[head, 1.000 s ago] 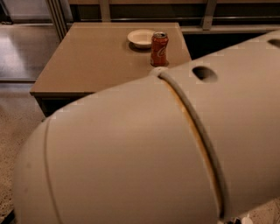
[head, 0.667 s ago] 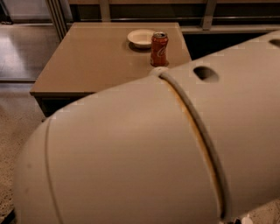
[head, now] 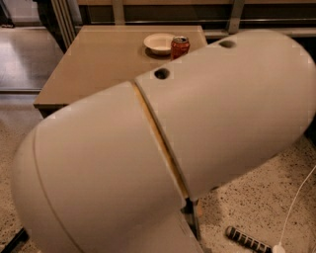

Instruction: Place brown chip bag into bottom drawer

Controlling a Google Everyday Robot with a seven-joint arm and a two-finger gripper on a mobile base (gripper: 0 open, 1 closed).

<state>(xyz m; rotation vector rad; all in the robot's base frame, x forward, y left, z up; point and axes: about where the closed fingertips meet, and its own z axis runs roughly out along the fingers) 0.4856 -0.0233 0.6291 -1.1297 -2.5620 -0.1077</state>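
Filling the view: the robot's cream arm [head: 148, 163], two rounded shells meeting at a slanted seam [head: 159, 141], with a small dark hole [head: 161, 74] near the seam and a second hole [head: 227, 44] higher up to the right.
Tabletop: a tan square tabletop [head: 98, 64] behind the arm, with its near edge and left corner showing.
On the tabletop: a pale bowl [head: 159, 43] towards the far edge, and a red can [head: 180, 46] standing upright just beside it on the right. The arm covers the can's base.
Floor: speckled stone floor [head: 256, 197] below and to the right of the arm, and a smoother, shinier floor [head: 19, 59] off to the left of the tabletop.
On the floor: a thin white cable [head: 296, 207] running down the right edge, and a dark striped bar [head: 247, 240] lying near its end.
Back of the room: dark railings with pale uprights [head: 232, 15] behind the tabletop.
Claw: out of sight, so I cannot tell how its fingers stand.
Brown chip bag and bottom drawer: neither can be seen from here.
Change from a second ago: the arm has swung. Two holes showed then and two show now. The can stood clear of the arm then and its base is covered now. The floor at lower right, with the cable and the bar, has come into view. The bowl and the can have stayed put.
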